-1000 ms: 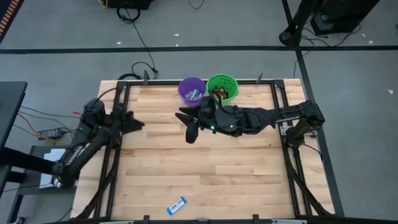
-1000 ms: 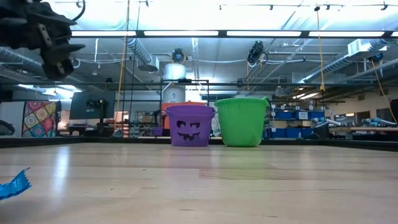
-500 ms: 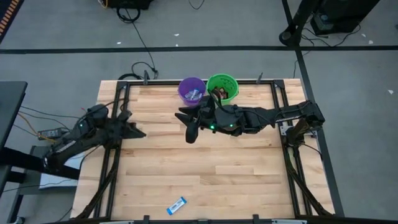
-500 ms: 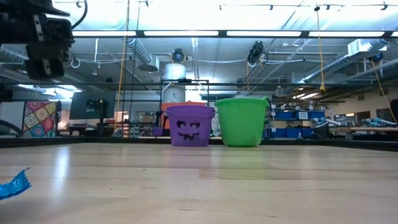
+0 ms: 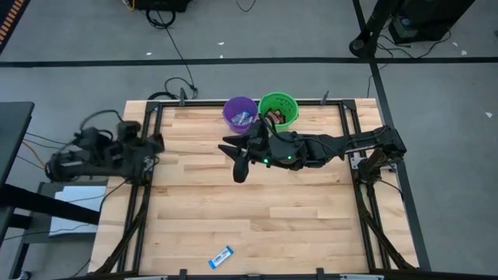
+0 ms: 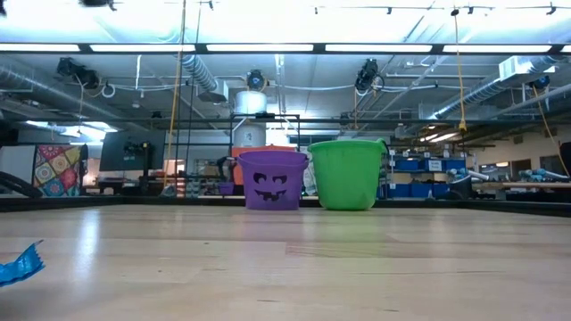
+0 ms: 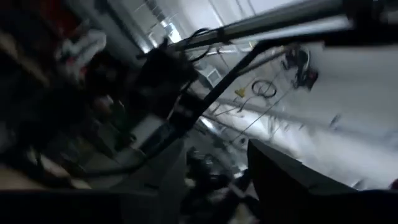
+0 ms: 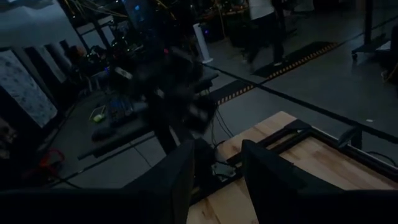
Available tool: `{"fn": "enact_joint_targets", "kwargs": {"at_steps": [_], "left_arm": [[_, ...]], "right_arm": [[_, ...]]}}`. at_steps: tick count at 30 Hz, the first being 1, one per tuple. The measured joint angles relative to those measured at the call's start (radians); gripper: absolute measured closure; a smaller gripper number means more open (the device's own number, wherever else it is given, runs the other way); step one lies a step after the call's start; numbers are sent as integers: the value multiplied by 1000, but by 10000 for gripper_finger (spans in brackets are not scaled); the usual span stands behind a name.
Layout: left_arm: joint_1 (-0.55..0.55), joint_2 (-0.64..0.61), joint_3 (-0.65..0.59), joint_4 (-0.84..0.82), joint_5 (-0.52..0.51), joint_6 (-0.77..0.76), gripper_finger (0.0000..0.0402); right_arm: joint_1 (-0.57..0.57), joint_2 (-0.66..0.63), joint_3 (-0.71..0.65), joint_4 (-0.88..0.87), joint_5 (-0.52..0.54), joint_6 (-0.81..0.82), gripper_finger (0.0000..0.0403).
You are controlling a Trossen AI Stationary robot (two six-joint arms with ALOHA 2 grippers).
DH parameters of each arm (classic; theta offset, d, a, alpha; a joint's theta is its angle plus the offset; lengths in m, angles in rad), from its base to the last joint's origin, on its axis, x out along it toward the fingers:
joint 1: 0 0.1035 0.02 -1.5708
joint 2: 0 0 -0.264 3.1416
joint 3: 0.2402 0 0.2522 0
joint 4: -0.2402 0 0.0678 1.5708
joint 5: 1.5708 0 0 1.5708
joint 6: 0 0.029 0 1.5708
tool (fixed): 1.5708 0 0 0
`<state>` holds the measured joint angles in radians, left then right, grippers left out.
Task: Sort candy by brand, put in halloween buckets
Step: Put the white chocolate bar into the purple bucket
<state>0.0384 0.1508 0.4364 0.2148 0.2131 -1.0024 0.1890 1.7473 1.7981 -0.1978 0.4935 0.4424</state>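
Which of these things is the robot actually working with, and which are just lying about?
Job:
purple bucket
green bucket
blue candy on the table's near edge
candy in both buckets

Lying about:
cables on the floor
papers beside the table

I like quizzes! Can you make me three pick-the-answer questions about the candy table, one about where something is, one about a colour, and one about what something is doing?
1. Where is the loose blue candy?
A. near the table's front edge
B. inside a bucket
C. under the right arm

2. What colour is the bucket with the face?
A. green
B. purple
C. orange

3. What do the right gripper fingers hold?
A. a candy
B. a bucket
C. nothing

Answers:
1 A, it lies alone on the wood, far from both buckets.
2 B, the low view shows the face on the purple one, beside the green bucket.
3 C, its fingers stand apart with nothing between them.
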Motion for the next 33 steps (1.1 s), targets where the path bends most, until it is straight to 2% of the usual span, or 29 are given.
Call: {"fn": "enact_joint_targets", "kwargs": {"at_steps": [5,7,10,13,17,20,24,28,33], "left_arm": [[-41,209,232,-67,2,315,257],[-50,298,340,-158,17,411,265],[-61,424,504,-384,20,524,272],[-70,538,650,-685,5,611,275],[-86,678,763,-1049,-90,690,275],[-102,760,758,-1150,-107,712,276],[-146,843,697,-1138,-72,712,276],[-210,912,602,-1038,-37,699,276],[-286,937,439,-791,-4,567,276]], "right_arm": [[0,0,0,0,-35,-1,257],[-2,0,0,1,-48,0,257],[-2,0,0,1,-50,-1,257],[-1,0,0,0,-51,-8,257],[5,0,0,-19,-51,-24,257],[5,0,0,-36,-51,-27,257],[5,0,0,-45,-50,-34,257],[5,0,0,-45,5,-60,257],[5,-35,0,-113,112,-114,257]]}}
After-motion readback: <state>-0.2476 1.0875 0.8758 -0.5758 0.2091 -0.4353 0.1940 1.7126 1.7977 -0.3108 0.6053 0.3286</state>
